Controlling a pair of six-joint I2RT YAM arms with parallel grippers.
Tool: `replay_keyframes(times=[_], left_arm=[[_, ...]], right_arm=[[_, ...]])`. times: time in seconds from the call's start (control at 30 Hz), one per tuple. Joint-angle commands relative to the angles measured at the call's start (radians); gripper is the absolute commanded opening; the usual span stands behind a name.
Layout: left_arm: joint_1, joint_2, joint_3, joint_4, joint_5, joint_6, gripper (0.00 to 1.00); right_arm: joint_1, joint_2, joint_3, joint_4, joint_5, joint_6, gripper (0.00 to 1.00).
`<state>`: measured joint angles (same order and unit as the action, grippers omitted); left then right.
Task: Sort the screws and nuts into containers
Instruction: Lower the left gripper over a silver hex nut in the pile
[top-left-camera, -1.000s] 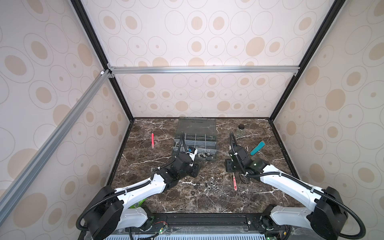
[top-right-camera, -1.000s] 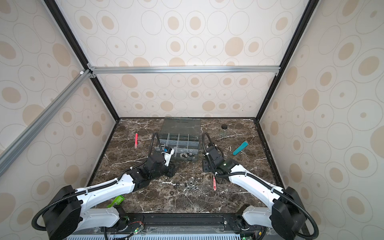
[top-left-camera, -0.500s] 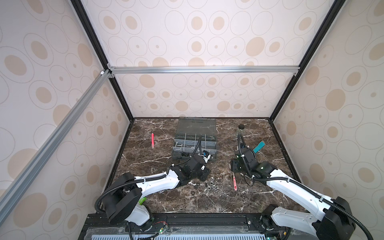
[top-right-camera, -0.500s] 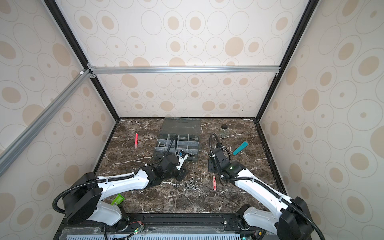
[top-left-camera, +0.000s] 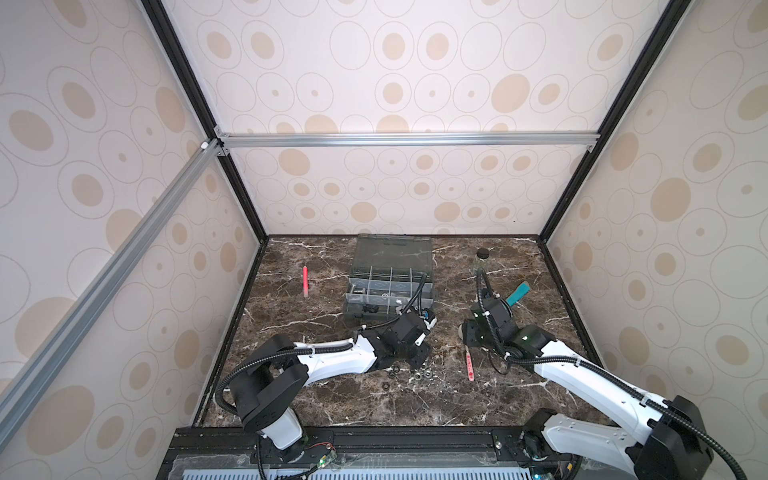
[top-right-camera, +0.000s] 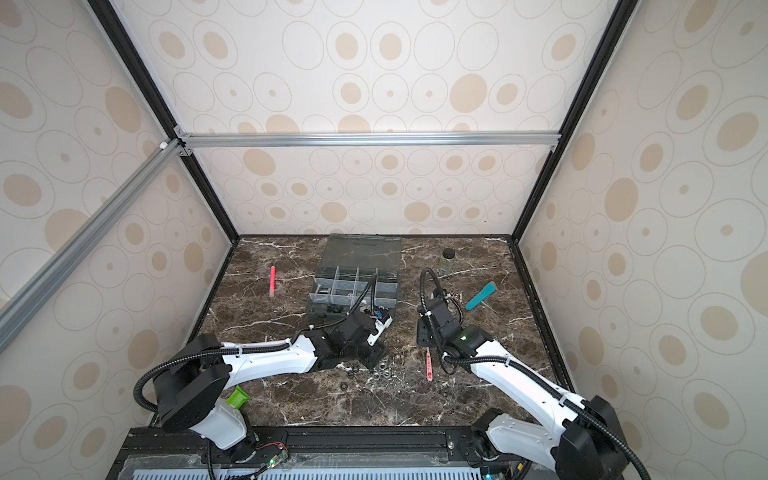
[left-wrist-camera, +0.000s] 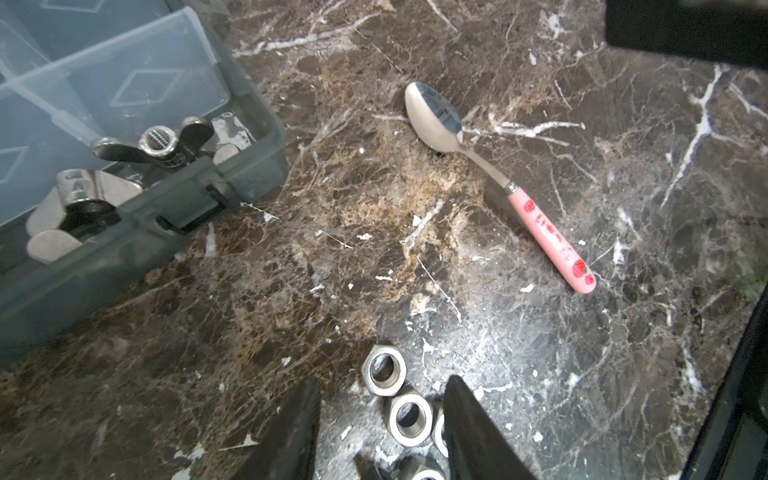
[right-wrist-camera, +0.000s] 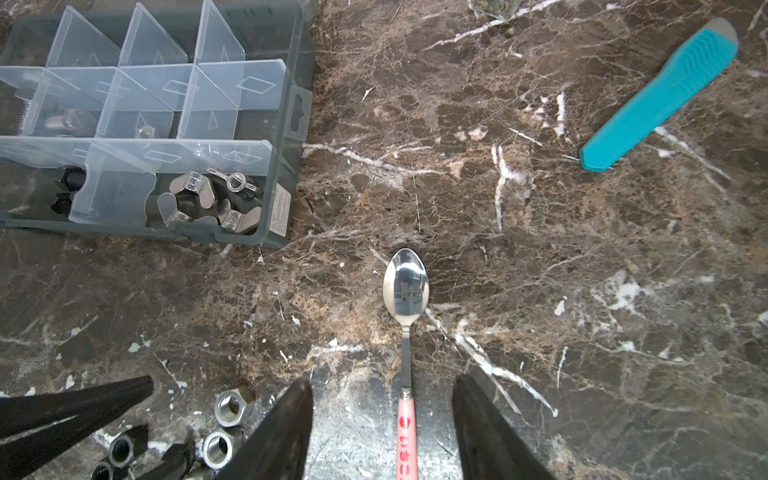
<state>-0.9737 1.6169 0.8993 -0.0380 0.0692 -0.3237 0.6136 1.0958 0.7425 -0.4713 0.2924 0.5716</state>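
The left gripper (left-wrist-camera: 382, 380) is half open, its jaws around loose nuts (left-wrist-camera: 409, 415) on the table (left-wrist-camera: 374, 216), near the box (left-wrist-camera: 266, 166). The right gripper (right-wrist-camera: 382, 378) is open too and empty, with the handle of the spoon (right-wrist-camera: 405, 286) between its jaws.

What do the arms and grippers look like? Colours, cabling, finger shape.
Both arms match. The left arm and right arm have white link shells, black joint housings and black corrugated cable looping along the outside. The left gripper and right gripper have matte black fingers that taper to narrow wedge tips. No markings are readable.
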Motion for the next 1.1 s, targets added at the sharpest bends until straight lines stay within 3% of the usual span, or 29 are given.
replay_keyframes(times=[0.0, 1.07], left_arm=[[-0.012, 0.023, 0.053, -0.043, 0.015, 0.045, 0.48], [-0.026, 0.177, 0.165, -0.155, -0.006, 0.15, 0.44]], right_arm=[[-0.006, -0.023, -0.023, -0.024, 0.023, 0.021, 0.58], [-0.006, -0.088, -0.072, -0.045, 0.026, 0.062, 0.58]])
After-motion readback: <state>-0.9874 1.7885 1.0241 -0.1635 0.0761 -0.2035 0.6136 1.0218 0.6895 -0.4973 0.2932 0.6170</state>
